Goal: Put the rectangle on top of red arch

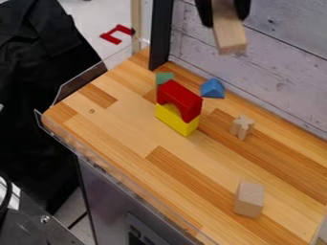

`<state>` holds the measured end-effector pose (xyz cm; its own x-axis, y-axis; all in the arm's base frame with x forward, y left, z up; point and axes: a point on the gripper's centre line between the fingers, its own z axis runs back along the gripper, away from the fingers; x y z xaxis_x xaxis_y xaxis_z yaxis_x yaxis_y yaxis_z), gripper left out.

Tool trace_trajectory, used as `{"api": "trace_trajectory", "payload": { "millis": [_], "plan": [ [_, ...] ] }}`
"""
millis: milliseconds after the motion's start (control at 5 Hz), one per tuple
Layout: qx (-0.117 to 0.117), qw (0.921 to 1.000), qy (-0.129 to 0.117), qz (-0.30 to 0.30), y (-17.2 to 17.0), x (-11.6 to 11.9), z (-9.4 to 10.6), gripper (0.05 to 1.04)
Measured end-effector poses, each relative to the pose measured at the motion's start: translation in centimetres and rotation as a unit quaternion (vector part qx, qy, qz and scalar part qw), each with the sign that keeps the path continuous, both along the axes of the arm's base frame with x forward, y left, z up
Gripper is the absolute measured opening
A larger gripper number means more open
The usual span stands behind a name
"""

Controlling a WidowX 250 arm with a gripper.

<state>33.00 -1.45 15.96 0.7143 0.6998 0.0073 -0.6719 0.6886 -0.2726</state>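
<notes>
And the black two-finger gripper [223, 18] is hanging at the view's top edge, grasping the pale wooden rectangular block [229, 36], which is pointing downward, well apart from the glossy red arch [180, 94]! That arch is sitting on a yellow block [175, 120]; a green block [164, 77] and blue triangular prism [212, 89] are standing nearby, on the striped wooden tabletop [127, 129].

a lab with robot gripper [223, 18]
</notes>
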Motion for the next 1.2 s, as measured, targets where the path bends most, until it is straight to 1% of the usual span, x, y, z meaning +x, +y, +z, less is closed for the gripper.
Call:
{"api": "trace_trajectory", "payload": {
  "millis": [200,400,600,800,1000,1200],
  "plan": [
    [0.007,0.9929,0.078,0.09,1.1,-0.5,-3.2,0.543],
    [-0.013,0.9861,0.112,0.122,1.4,-1.5,-5.0,0.543],
    [-0.035,0.9789,0.117,0.164,2.3,-1.9,-5.9,0.543],
    [-0.073,0.9747,0.115,0.177,2.2,-2.2,-6.8,0.543],
    [-0.095,0.9717,0.103,0.19,2.5,-2.0,-7.2,0.543],
    [-0.106,0.9695,0.102,0.196,2.7,-1.7,-7.4,0.543]
  ]
}}
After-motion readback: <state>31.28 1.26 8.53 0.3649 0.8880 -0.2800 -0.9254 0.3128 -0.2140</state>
